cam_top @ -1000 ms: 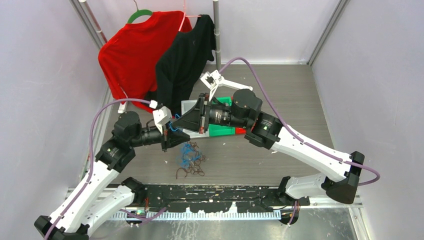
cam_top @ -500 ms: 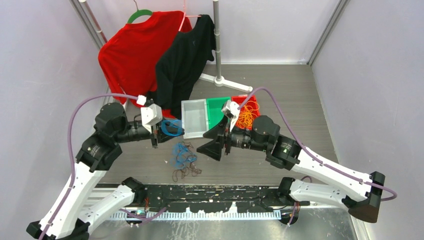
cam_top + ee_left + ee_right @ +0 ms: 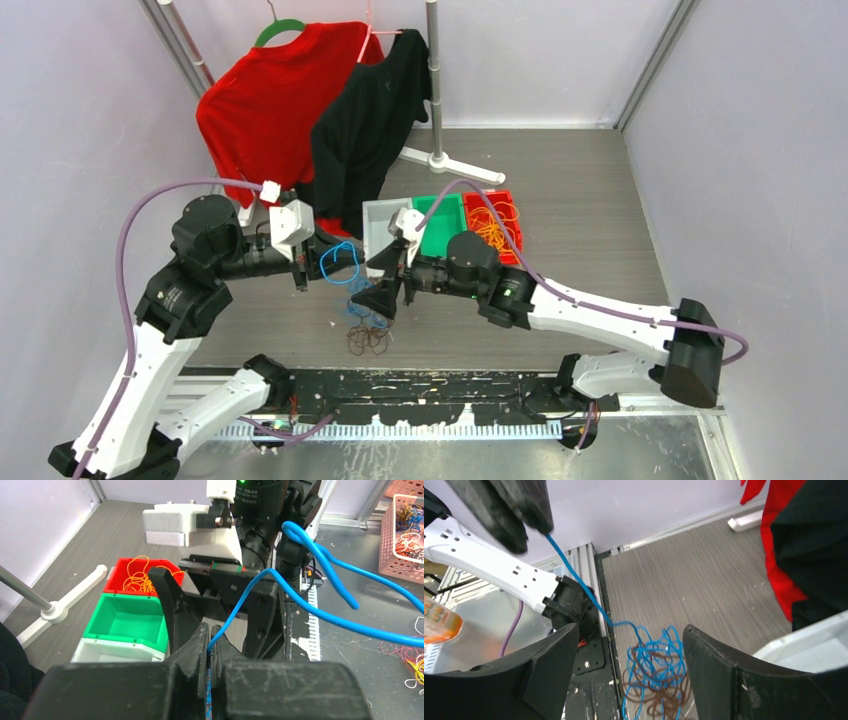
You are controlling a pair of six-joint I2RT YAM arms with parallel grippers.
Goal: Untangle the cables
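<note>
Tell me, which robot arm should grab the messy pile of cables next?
Right, probably. The right gripper is open, directly above the blue and brown tangle. The left gripper is busy, shut on a blue cable that leads up from that tangle.

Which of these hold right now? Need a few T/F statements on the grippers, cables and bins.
1. The left gripper is shut on a blue cable. True.
2. The right gripper grips brown cables. False: its jaws are open above the blue-and-brown tangle, and it holds nothing.
3. The red bin is empty. False: it holds orange cables.
4. The blue cable runs from the left gripper down into the blue-and-brown tangle. True, as the right wrist view shows.
</note>
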